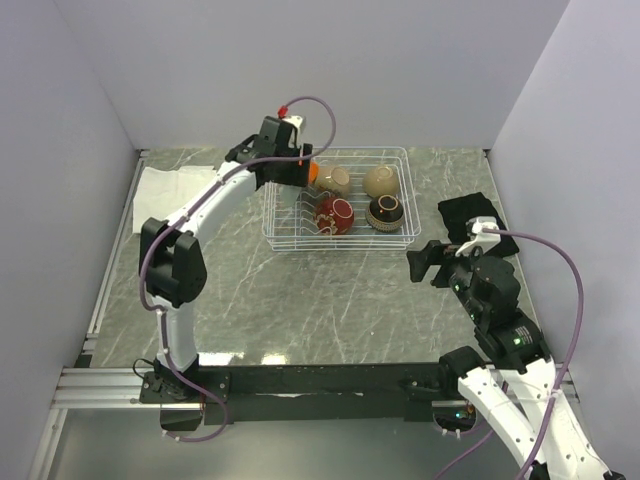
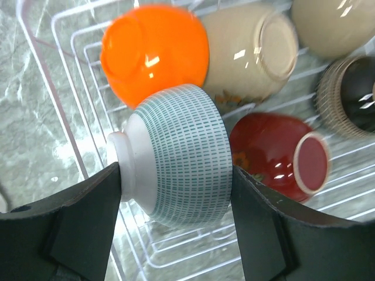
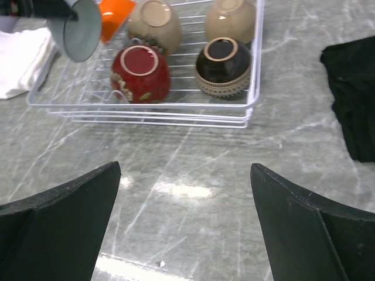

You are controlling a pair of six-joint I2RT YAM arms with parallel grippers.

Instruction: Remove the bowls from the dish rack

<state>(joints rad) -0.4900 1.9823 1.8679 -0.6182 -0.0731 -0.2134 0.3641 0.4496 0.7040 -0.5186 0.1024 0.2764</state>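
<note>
While the left gripper clamps the pale green bowl over the dish rack's left end, beside the orange bowl, the right gripper hovers spread wide, off the rack's front-right corner.

You see six bowls: orange, two tan, green, red, black. You have one rack, two cloths.

Pale green bowl being held over the dish rack

It is lying sideways between the left gripper's fingers; just beyond them the orange bowl, tan bowl, second tan bowl, dark red bowl and black-brown bowl are resting foot-up in the rack.
</note>
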